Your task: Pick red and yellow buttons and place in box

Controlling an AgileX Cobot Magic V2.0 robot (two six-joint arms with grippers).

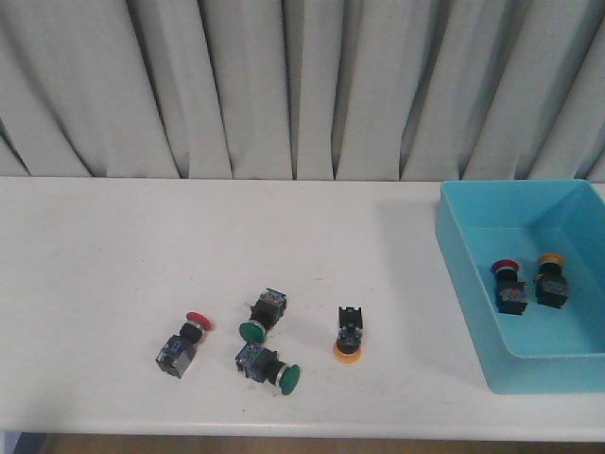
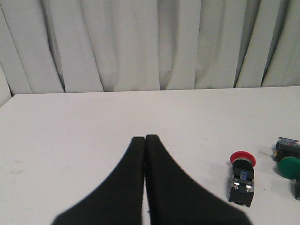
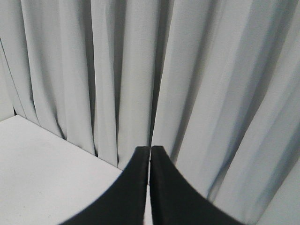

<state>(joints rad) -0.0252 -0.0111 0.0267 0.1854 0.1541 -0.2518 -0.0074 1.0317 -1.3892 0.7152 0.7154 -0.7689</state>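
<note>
Front view, left to right: a white table (image 1: 113, 246) spans the frame beneath a grey pleated curtain (image 1: 284, 85). In the lower left centre lies a red button (image 1: 184, 342) on its side, cap toward the upper right. Just right of it are two green-capped switches, the upper green switch (image 1: 262, 315) and the lower green switch (image 1: 266, 366), close together. Right of these, at lower centre, a yellow button (image 1: 349, 336) rests with its cap nearest the frame's bottom edge. At the right edge stands the light-blue box (image 1: 463, 274), holding a second red button (image 1: 509, 285) and, beside it to the right, a second yellow button (image 1: 550, 279). Neither arm appears in this view.

Left wrist view: the left gripper (image 2: 145, 139) has its two black fingers pressed together, holding nothing, above bare table; the red button (image 2: 243, 174) lies at lower right.

Right wrist view: the right gripper (image 3: 150, 150) is likewise closed and empty, facing the curtain.
</note>
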